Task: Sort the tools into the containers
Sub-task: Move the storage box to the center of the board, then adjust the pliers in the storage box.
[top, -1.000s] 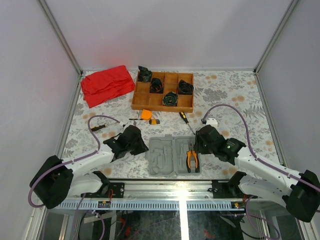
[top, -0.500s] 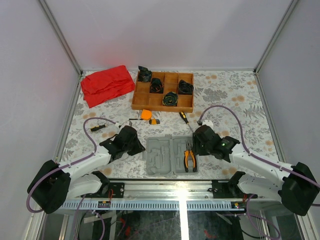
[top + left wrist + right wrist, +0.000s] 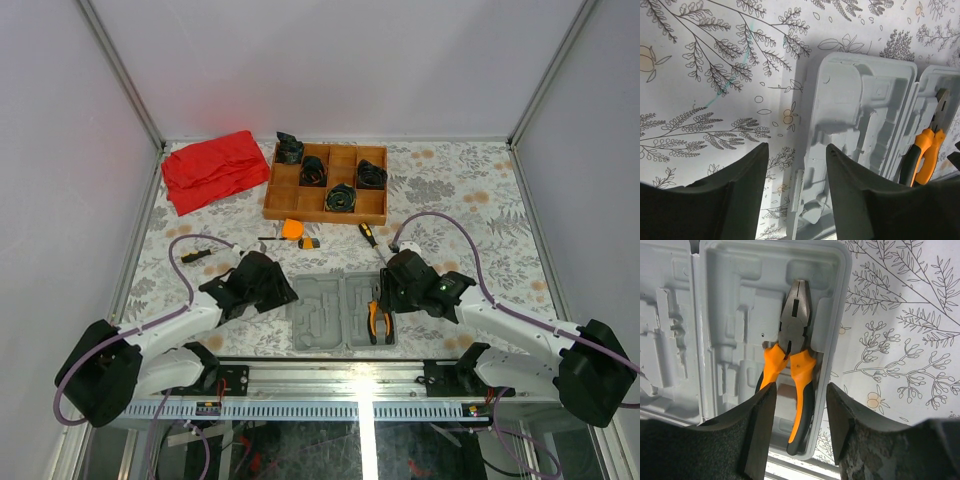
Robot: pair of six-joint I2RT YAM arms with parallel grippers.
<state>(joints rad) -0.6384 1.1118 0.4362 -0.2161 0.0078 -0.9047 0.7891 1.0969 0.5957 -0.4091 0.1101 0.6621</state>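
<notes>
One tool is home: the orange-handled pliers (image 3: 792,365) lie in their moulded recess in the right half of the open grey tool case (image 3: 322,311), nose pointing to 12 o'clock. The case sits at the near middle of the desk (image 3: 470,200). The right gripper (image 3: 800,390) hangs at the case's right edge, beside the pliers' head, jaws parted, clamped on nothing as far as I can see. The left gripper (image 3: 796,150) is released too, jaws apart astride the case's 9 o'clock edge, with the case's wall between them. The case's left half shows only empty recesses. Plenty remains out on the desk. At 11 o'clock from the case sits the round orange tape measure (image 3: 292,229), with the small yellow-grey piece (image 3: 311,242) just beside it. A black-and-yellow screwdriver (image 3: 368,234) lies at 1 o'clock, and a second screwdriver (image 3: 196,256) at 10 o'clock beyond the left arm. The thin black ring I cannot pick out. I'd call this early going: one in, the rest to come.
</notes>
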